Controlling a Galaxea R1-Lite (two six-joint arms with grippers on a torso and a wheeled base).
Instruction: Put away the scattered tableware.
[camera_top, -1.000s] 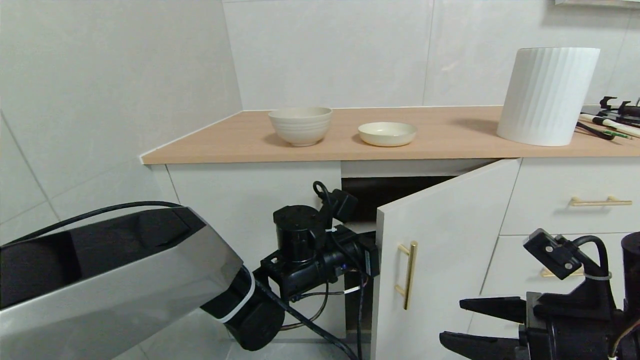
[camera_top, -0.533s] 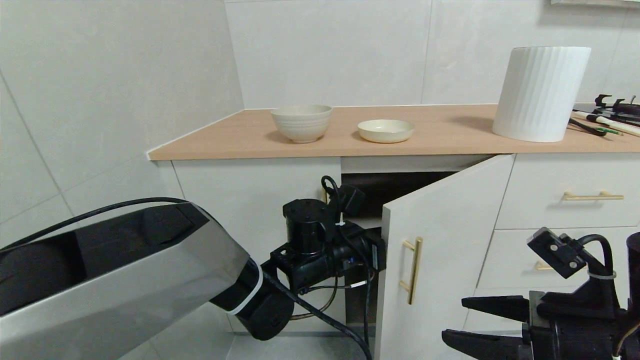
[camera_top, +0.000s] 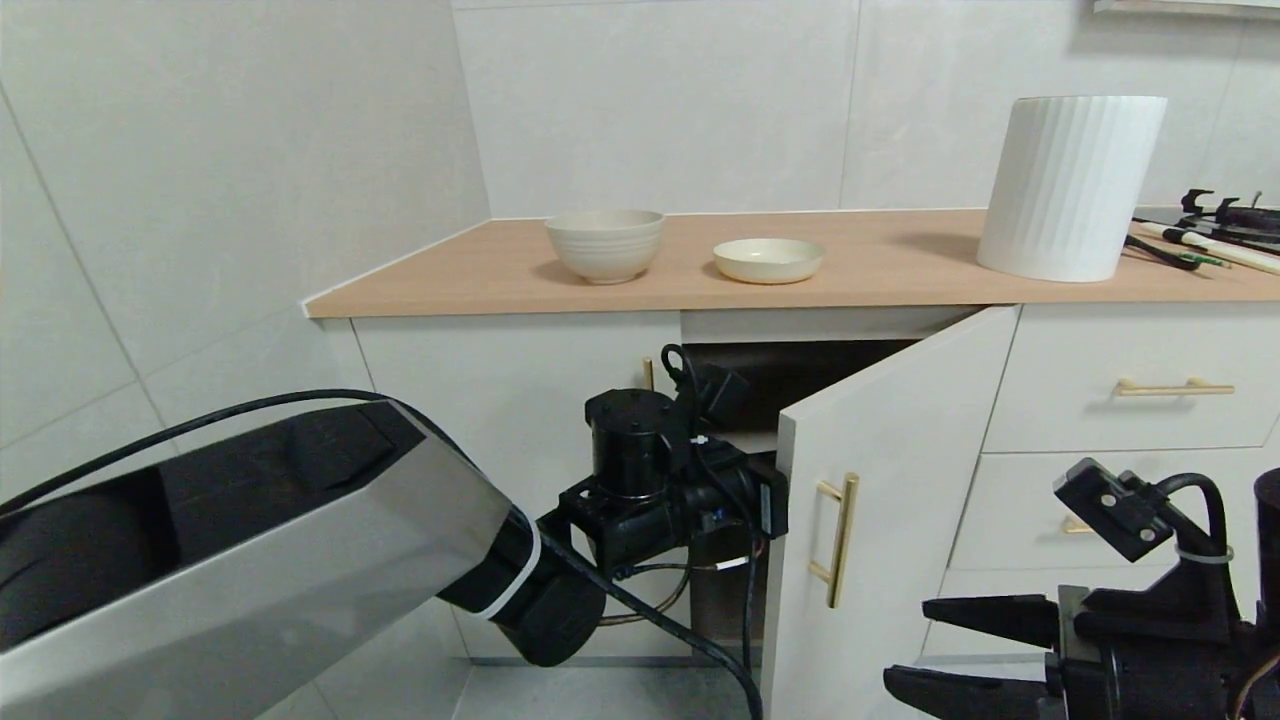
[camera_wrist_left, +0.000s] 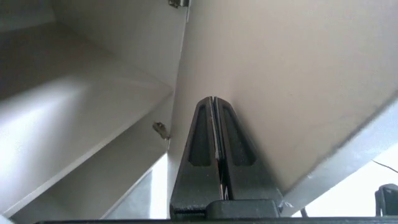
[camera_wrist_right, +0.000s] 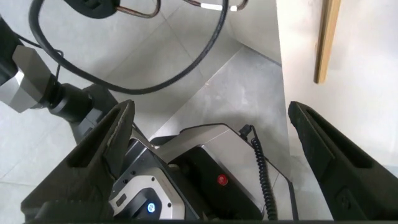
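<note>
A beige ribbed bowl (camera_top: 604, 243) and a small cream plate (camera_top: 768, 259) stand side by side on the wooden counter (camera_top: 900, 275). Below them a white cabinet door (camera_top: 890, 480) with a brass handle (camera_top: 838, 540) stands partly open. My left arm's wrist (camera_top: 680, 480) sits at the door's free edge, its fingers hidden behind the door. In the left wrist view my left gripper (camera_wrist_left: 212, 102) is shut and empty, lying against the door's inner face (camera_wrist_left: 280, 74). My right gripper (camera_top: 908, 643) hangs open and empty low in front of the drawers.
A tall white ribbed container (camera_top: 1070, 185) stands on the counter's right, with utensils (camera_top: 1200, 250) behind it. Drawers with brass handles (camera_top: 1170, 386) are to the right of the door. Tiled wall closes the left side. A shelf (camera_wrist_left: 81, 112) sits inside the cabinet.
The head view has shifted. My left wrist and the door's free edge have moved a little to the right together. The right gripper has moved along with the view.
</note>
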